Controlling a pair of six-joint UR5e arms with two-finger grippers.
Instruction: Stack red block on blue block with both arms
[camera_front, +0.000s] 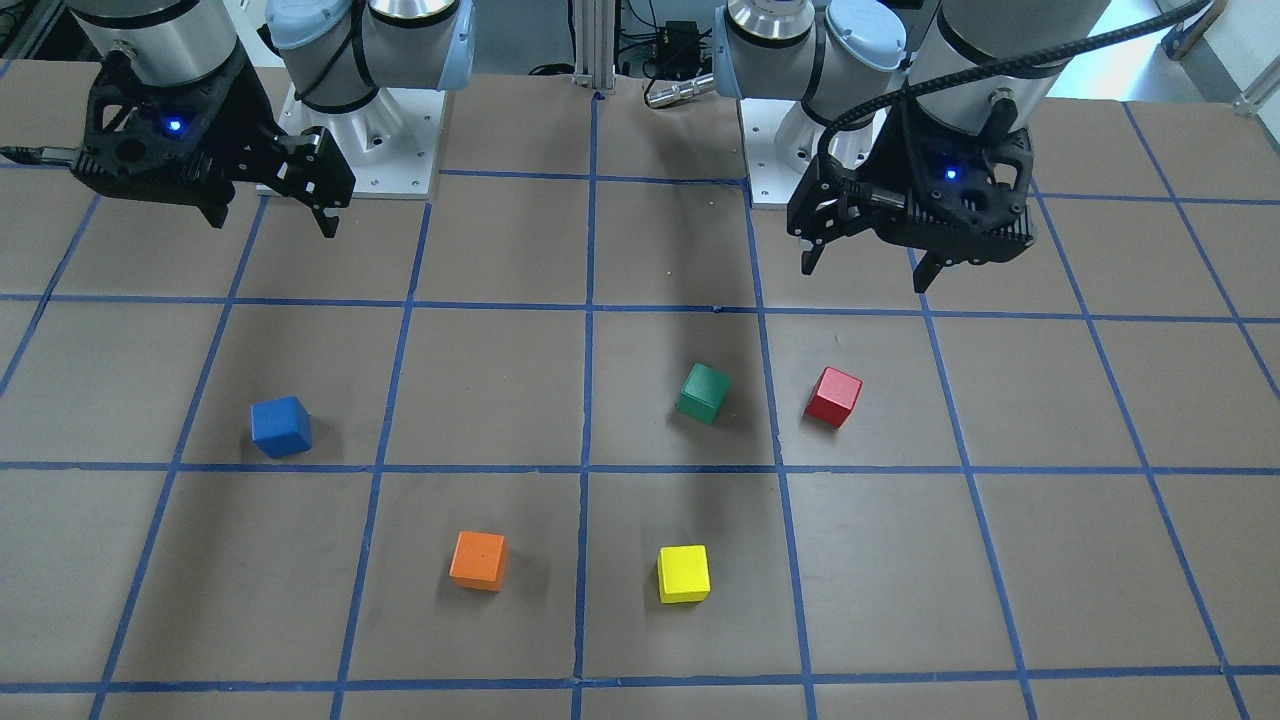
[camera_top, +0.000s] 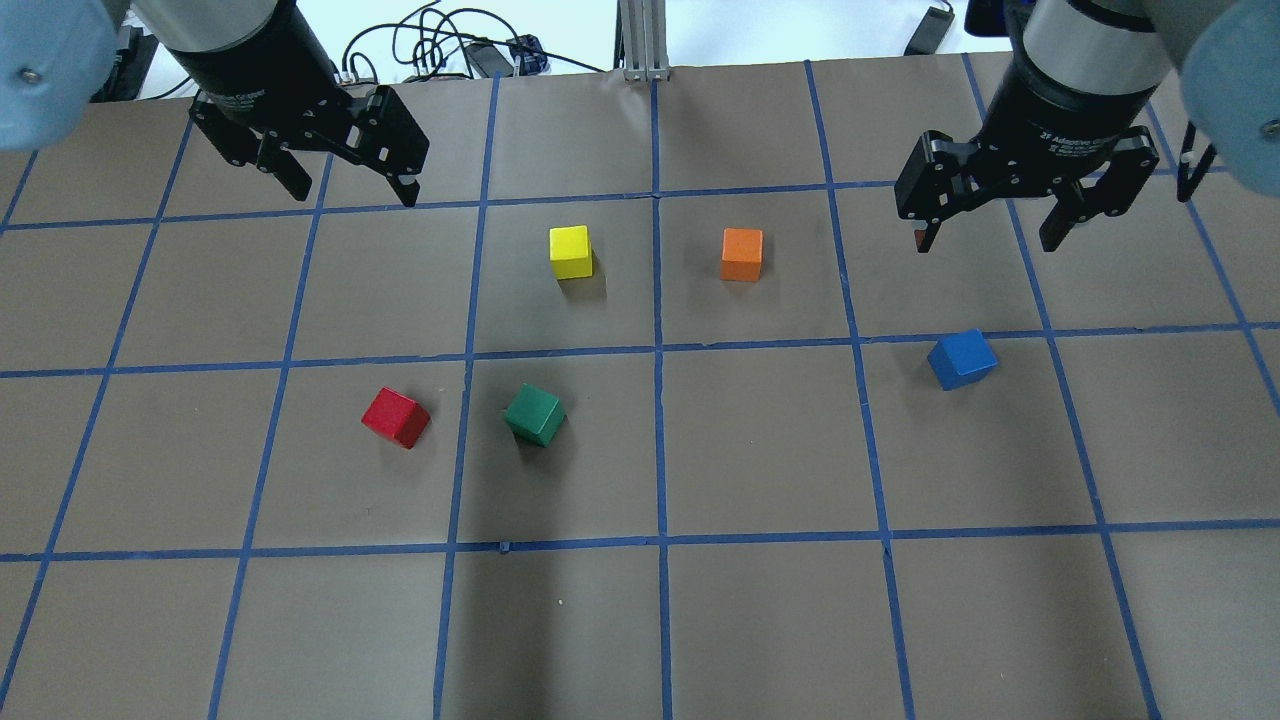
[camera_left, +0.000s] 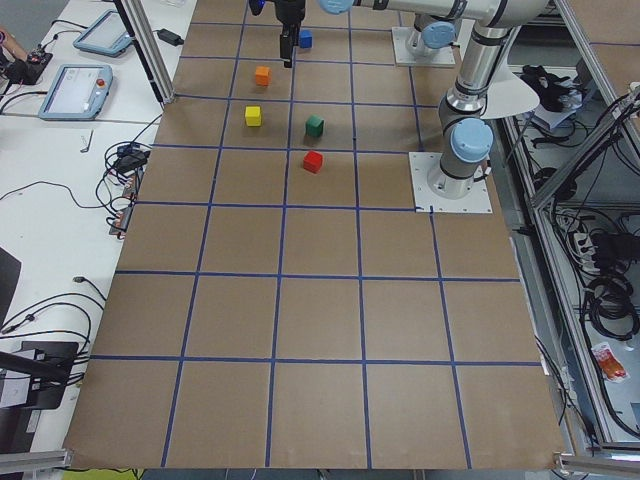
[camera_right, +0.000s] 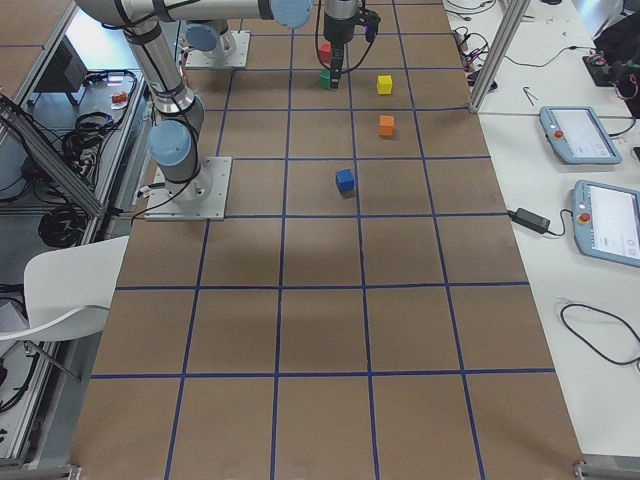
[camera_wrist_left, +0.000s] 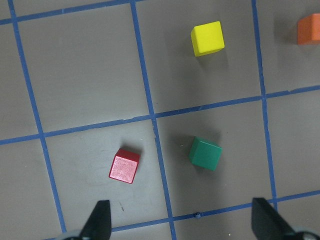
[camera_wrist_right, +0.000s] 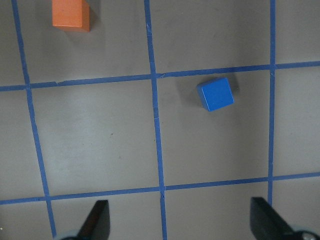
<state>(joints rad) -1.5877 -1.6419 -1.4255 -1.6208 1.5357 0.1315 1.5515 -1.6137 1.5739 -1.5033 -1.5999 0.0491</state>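
red block (camera_top: 396, 417) untouched, well apart from spread left pincer (camera_top: 352, 186)

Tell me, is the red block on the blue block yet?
No. The red block sits on the table, far from the blue block.

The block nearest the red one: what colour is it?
The green block, clearest in the overhead view, sits apart from the red block.

Even overhead light, soft shadows
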